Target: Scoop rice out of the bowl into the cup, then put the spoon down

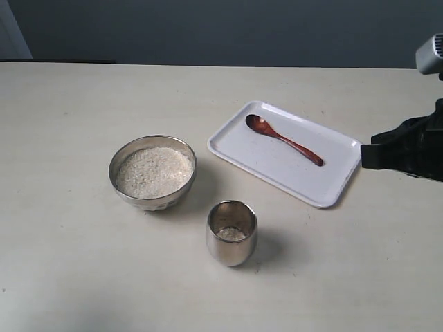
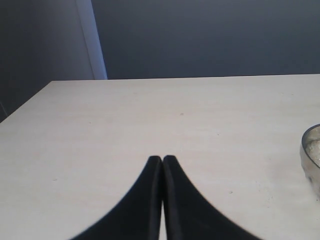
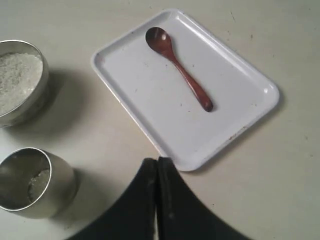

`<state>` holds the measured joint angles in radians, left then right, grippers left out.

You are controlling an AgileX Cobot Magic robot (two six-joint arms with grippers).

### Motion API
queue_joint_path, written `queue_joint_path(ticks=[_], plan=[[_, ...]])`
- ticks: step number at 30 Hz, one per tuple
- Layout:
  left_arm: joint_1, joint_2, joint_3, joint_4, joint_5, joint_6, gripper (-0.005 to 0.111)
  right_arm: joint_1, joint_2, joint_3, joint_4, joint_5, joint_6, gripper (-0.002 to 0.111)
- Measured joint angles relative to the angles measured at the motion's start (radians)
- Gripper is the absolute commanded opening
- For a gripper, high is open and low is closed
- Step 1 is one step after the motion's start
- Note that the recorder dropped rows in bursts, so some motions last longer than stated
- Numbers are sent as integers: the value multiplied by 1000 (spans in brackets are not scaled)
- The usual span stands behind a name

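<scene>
In the exterior view the spoon [image 1: 282, 140] lies flat on a white tray [image 1: 277, 171]. Its oval scoop points toward 10 o'clock, its slim handle toward 4 o'clock, and nothing is gripping it. The right gripper [image 1: 368, 153] shows as a dark shape at about 3 o'clock from the tray, just beside the tray's right corner and apart from the spoon, whose handle end is the part nearer to it. In the right wrist view the two fingers of that gripper [image 3: 157, 162] are pressed together with nothing between them. Their tips are at the edge of the tray [image 3: 150, 100], and the spoon [image 3: 178, 67] lies well beyond them in the middle of it. The bowl [image 1: 156, 202] stands on the pale table [image 1: 69, 263] at about 9 o'clock from the tray, filled nearly to the rim with rice [image 1: 154, 171]. The cup [image 1: 232, 245] stands upright at about 4 o'clock from the bowl and 7 o'clock from the tray, touching neither, with a little rice at its bottom. The left gripper [image 2: 162, 161] appears only in its own wrist view. Its fingers are closed against each other over bare table, holding nothing, and a sliver of the bowl [image 2: 311, 150] shows at the frame's edge.
</scene>
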<state>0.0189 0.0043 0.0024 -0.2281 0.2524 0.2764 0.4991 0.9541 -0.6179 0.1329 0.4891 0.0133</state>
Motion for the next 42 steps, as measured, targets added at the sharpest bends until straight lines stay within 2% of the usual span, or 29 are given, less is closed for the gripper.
queue_joint_path(ticks=[3,5,7,11,15,19,26,29,35,39,42], plan=[[0,0,0,0,0,0,1,2,0,0,1,0,0,-1],[0,0,0,0,0,0,1,2,0,0,-63,0,0,-1],[0,0,0,0,0,0,1,-38,0,0,-191,-3,0,-1],[0,0,0,0,0,0,1,-147,-16,0,-226,-14,0,-1],[0,0,0,0,0,0,1,-209,-67,0,-299,-14,2,-1],[0,0,0,0,0,0,1,-253,-126,0,-306,-14,23,-1],[0,0,0,0,0,0,1,-417,-290,5,-177,6,109,-1],[0,0,0,0,0,0,1,-489,-379,81,-116,-40,37,-1],[0,0,0,0,0,0,1,-592,-644,384,-33,-271,-13,-1],[0,0,0,0,0,0,1,-603,-837,555,-5,-314,-13,-1],[0,0,0,0,0,0,1,-599,-925,609,3,-316,-13,-1]])
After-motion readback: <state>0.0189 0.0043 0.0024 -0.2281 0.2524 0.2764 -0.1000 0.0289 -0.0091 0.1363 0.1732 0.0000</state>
